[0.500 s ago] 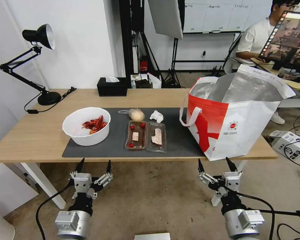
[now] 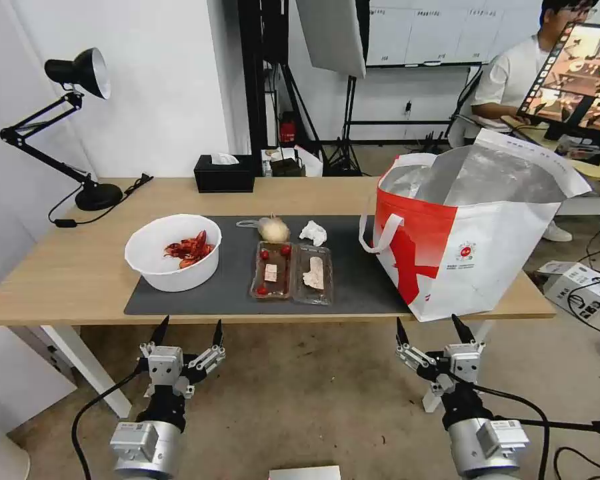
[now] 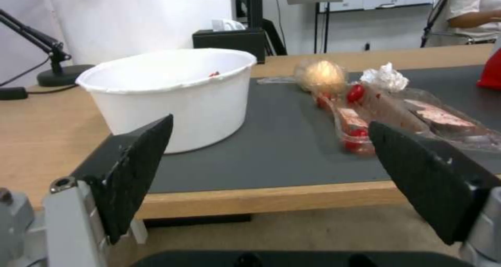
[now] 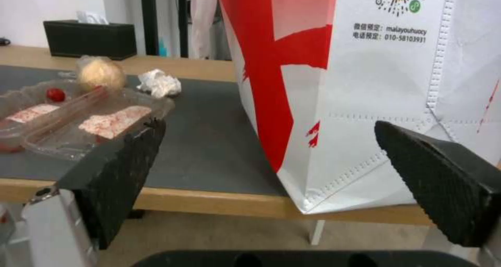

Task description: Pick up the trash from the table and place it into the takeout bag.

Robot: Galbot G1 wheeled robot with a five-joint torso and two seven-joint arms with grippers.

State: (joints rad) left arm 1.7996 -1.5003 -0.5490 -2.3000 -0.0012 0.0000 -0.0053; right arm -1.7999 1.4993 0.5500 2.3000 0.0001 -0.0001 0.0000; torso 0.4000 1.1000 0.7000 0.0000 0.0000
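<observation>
Head view: both claws (image 2: 187, 329) (image 2: 430, 327) stay parked, trash unmoved.

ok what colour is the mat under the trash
Dark grey, plain with no pattern: the mat on the table. It shows best in the head view.

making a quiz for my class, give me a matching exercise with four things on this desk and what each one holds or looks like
Things:
1. bowl
2. plastic tray
3. tissue
4. bag

Descriptions:
A. crumpled and white, lying on the grey mat behind the food scraps
B. stands open at the desk's right end, silver inside
C. round and white, red shells inside
D. clear, with two compartments

Pairs: 1-C, 2-D, 3-A, 4-B
</observation>
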